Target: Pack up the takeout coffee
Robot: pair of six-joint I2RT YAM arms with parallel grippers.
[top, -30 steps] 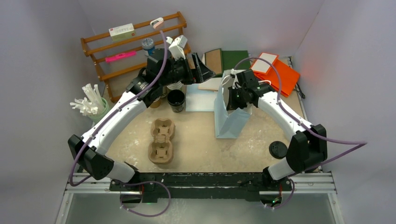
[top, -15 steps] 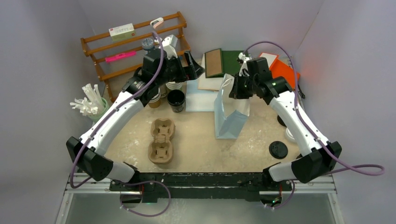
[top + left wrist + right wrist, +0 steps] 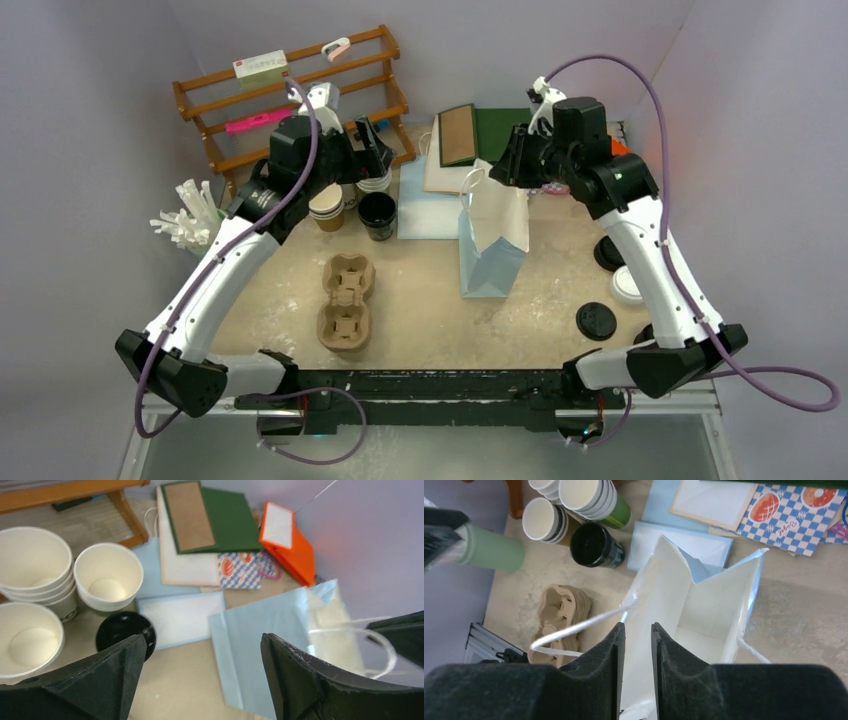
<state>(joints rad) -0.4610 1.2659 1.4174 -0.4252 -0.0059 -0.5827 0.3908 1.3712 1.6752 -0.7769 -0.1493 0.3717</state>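
Observation:
A small white round lid shows at the right edge of the table, partly behind my right arm. A light blue paper bag (image 3: 495, 235) stands upright in the middle with its mouth open; the right wrist view looks down into its white, empty inside (image 3: 696, 607). My right gripper (image 3: 508, 165) (image 3: 638, 626) hangs above the bag's mouth with its jaws a narrow gap apart and nothing between them. A white handle loop (image 3: 574, 627) lies just beyond the fingertips. My left gripper (image 3: 372, 152) (image 3: 202, 680) is wide open and empty, over the cups left of the bag.
A cup that is black inside (image 3: 377, 213) and stacked lidless white cups (image 3: 107, 575) stand left of the bag. A cardboard cup carrier (image 3: 346, 300) lies in front. Flat paper bags (image 3: 470, 135) lie at the back, a wooden rack (image 3: 290, 100) back left, black lids (image 3: 596, 320) at the right.
My right gripper has lifted up and back from the bag's rim and its jaws have parted slightly. My left gripper has drawn away to the left, off the bag.

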